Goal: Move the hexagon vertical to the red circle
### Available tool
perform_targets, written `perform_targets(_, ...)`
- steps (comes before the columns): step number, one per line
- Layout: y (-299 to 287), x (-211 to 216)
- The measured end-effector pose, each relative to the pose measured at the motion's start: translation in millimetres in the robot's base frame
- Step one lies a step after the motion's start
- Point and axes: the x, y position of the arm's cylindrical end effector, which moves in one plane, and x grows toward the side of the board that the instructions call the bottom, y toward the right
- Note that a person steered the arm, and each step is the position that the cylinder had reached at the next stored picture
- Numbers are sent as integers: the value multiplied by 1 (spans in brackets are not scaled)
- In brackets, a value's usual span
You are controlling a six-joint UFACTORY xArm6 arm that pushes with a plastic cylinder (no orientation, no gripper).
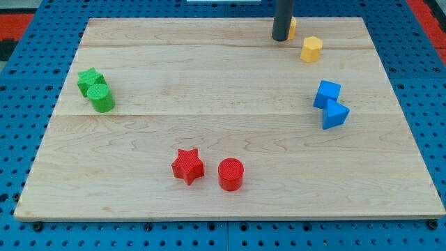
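Moving at top, my tip (280,39) hiding a yellow block (292,27), yellow hexagon (311,49) beside.

Tabletop (230,104): pale wood with lengthwise grain, set on a blue perforated base (28,230). Rod: dark grey. Blocks: yellow hexagon (311,49); a second yellow block (292,27), shape unclear; blue cube (327,93); blue triangle (335,114); green star (90,79); green cylinder (101,97); red star (187,166); red circle (231,174).
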Motion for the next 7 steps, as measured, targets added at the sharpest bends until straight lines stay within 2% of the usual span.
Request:
perform_targets(1, 64, -38)
perform_targets(2, 119, -44)
perform_targets(3, 135, -57)
perform_targets(4, 91, -59)
perform_targets(5, 4, -23)
perform_targets(6, -23, 65)
perform_targets(7, 80, 78)
